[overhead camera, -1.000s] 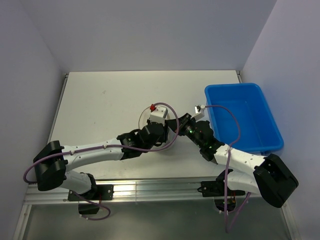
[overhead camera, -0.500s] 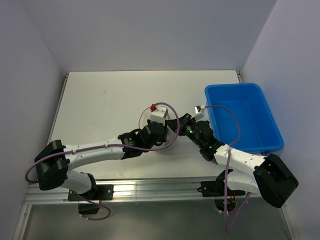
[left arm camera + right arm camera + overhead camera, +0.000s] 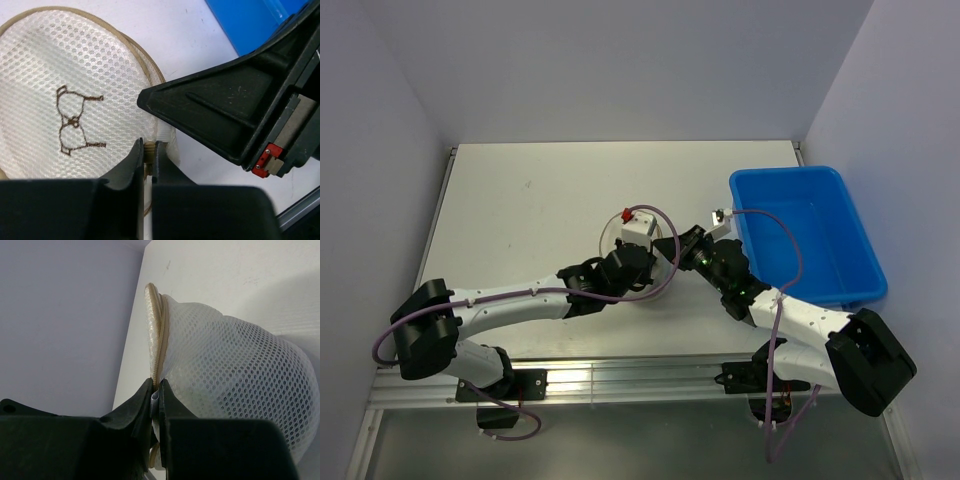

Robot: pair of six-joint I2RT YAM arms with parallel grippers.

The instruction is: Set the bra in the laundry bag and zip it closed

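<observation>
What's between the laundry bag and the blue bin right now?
The right gripper and its wrist. The top view shows them bridging that gap from the blue bin side, fingers pinched on the laundry bag's rim.

You see the laundry bag (image 3: 50, 75) in the middle of the table (image 3: 520, 200), the bin (image 3: 810, 235) to its right; the left gripper (image 3: 148, 150) and right gripper (image 3: 156, 389) meet at its bin-side rim.
</observation>
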